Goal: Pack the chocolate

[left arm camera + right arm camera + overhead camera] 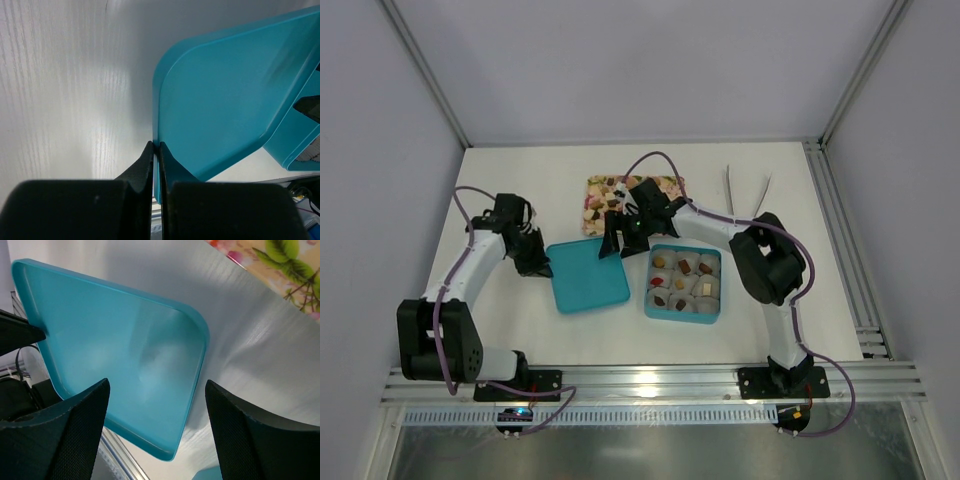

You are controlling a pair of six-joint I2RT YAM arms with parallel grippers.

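Several chocolate pieces [684, 266] sit in crinkled cups inside a teal box [648, 300] right of centre. More chocolate [607, 186] lies on the flowered tray [592, 215] behind it. A teal lid [588, 275] is held up off the table left of the box, open side up. My left gripper [533, 262] is shut on the lid's left rim [156, 120], one finger on each side of the wall. My right gripper [613, 240] hangs open over the lid's far right part [135, 365], and the lid's rim is between its fingers [82, 415].
A pair of pale tweezers [746, 192] lies at the back right. The right arm reaches across the flowered tray. Metal rails [850, 260] run along the table's right edge and its near edge.
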